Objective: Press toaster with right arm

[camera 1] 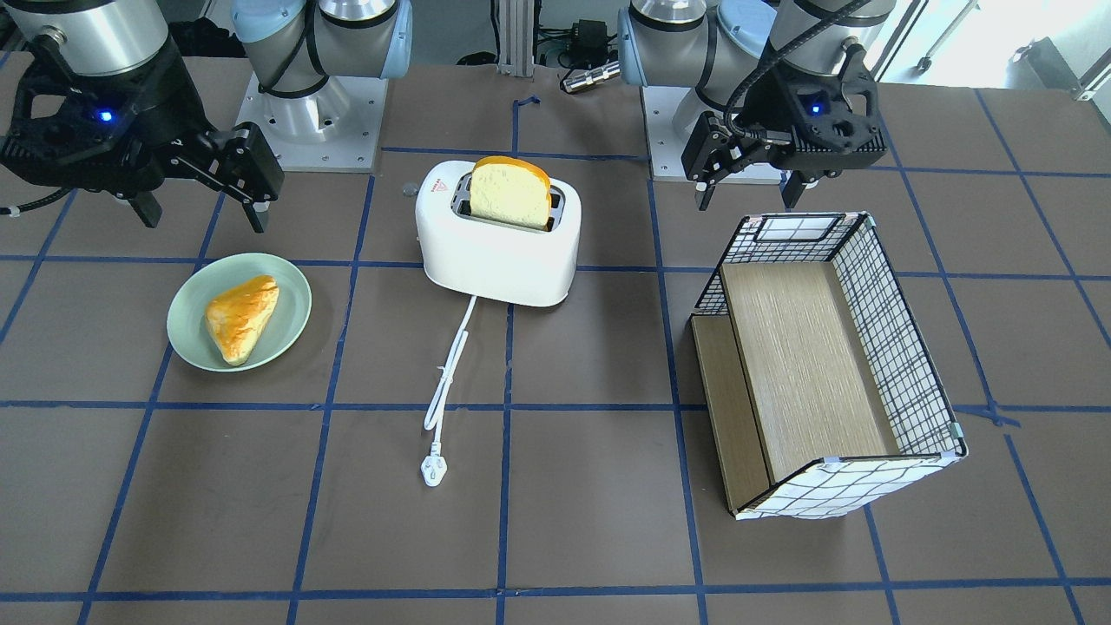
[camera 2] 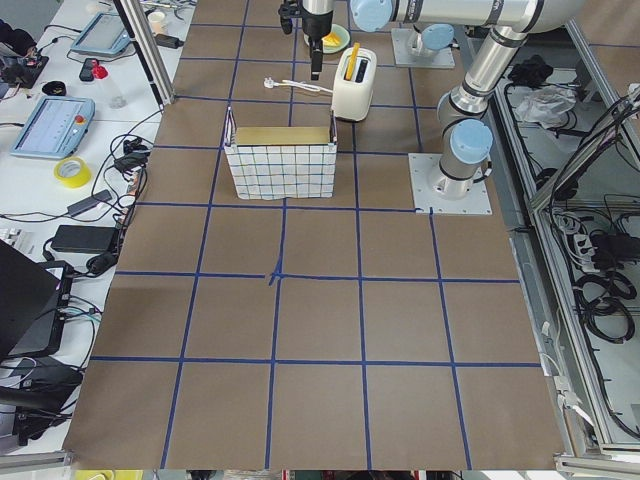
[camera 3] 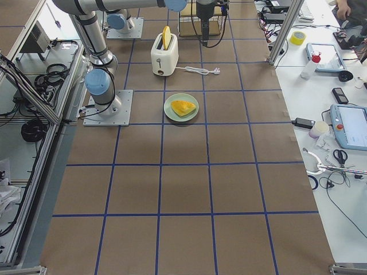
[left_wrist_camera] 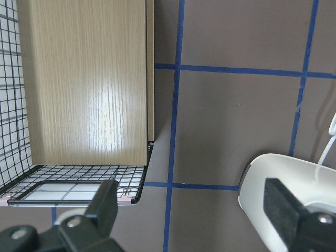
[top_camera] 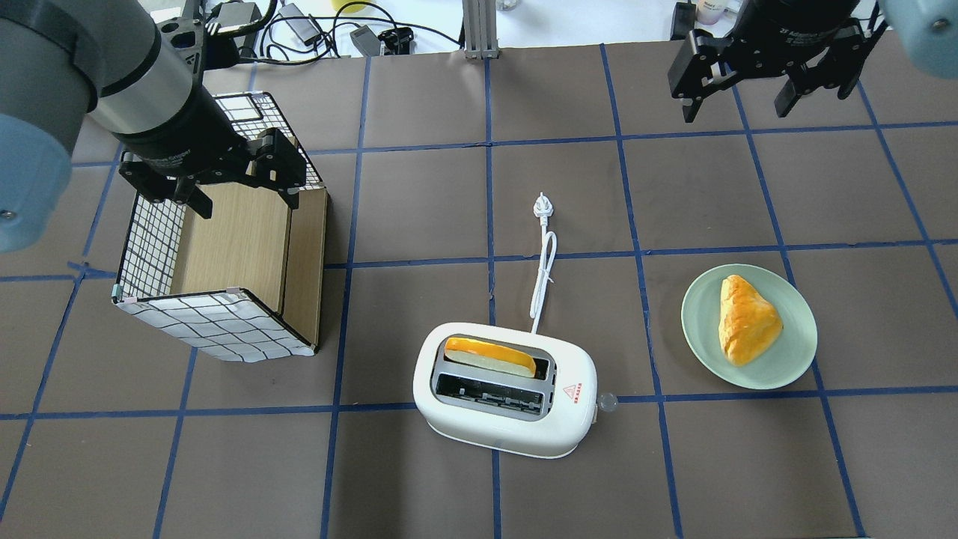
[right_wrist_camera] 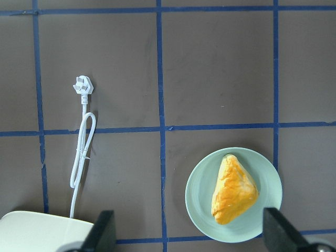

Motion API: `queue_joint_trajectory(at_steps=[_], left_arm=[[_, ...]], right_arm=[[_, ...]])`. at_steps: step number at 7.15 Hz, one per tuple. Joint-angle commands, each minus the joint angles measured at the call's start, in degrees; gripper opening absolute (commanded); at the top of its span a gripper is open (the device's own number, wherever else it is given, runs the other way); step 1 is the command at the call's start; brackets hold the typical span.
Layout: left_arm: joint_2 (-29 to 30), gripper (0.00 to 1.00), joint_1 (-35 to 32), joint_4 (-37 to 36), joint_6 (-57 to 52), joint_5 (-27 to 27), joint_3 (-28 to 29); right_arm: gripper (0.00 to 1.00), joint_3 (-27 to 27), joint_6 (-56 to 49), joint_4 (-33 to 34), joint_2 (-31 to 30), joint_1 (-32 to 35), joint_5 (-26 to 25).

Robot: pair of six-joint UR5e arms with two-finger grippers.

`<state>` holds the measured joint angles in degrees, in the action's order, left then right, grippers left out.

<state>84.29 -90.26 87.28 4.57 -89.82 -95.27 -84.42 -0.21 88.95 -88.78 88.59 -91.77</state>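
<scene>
Bright, even light from above; shadows short and soft.
The front view burns out white at 1 o'clock, and the overhead view is overexposed along 12 o'clock. In the front view the plate (camera 1: pixel 187 295) throws a faint shadow toward 4 o'clock. A pale sheen streaks the basket (left_wrist_camera: pixel 100 105) floor. The left gripper (left_wrist_camera: pixel 192 197) and right gripper (right_wrist_camera: pixel 189 226) are blurred at 6 o'clock of their wrist views, while the table (right_wrist_camera: pixel 220 63) is sharp.
</scene>
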Motion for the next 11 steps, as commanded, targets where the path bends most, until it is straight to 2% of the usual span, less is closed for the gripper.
queue_joint_trajectory(at_steps=[1,5,11], left_arm=[[0.00,1.00,0.00,0.00,0.00,0.00,0.00],[0.00,1.00,0.00,0.00,0.00,0.00,0.00],[0.00,1.00,0.00,0.00,0.00,0.00,0.00]], right_arm=[[1.00,-3.45,-0.05,-0.36,-2.09,-0.26,0.10],[1.00,-4.70,1.36,3.24,-2.45,0.01,0.37],[1.00,-4.62,1.27,3.34,-2.45,0.09,2.04]])
